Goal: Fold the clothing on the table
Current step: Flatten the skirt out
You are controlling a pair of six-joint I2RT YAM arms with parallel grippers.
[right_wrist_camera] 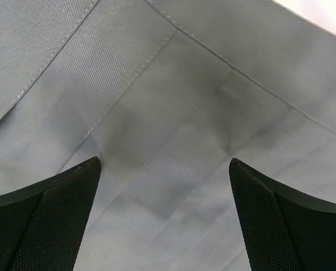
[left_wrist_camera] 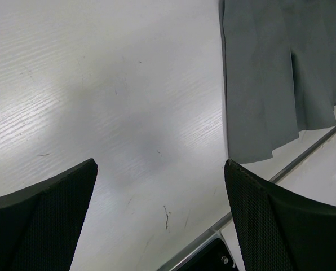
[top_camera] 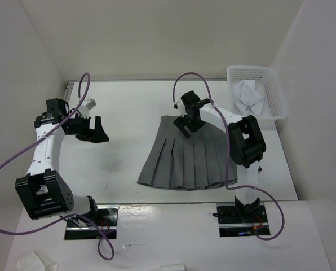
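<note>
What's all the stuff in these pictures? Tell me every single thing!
skirt: one, dark grey, spread flat on the right half of the table.
table: one, white, under everything.
basket: one, white mesh, far right corner.
cloth: one, white, crumpled inside the basket.
wad: one, white, near left corner in front of the bases.
cables: two, purple, one looping along each arm.
arms: two, black and white, bases at the near edge.
left pincer: one, black, open over bare table left of the skirt.
right pincer: one, black, open over the skirt's waistband end.
</note>
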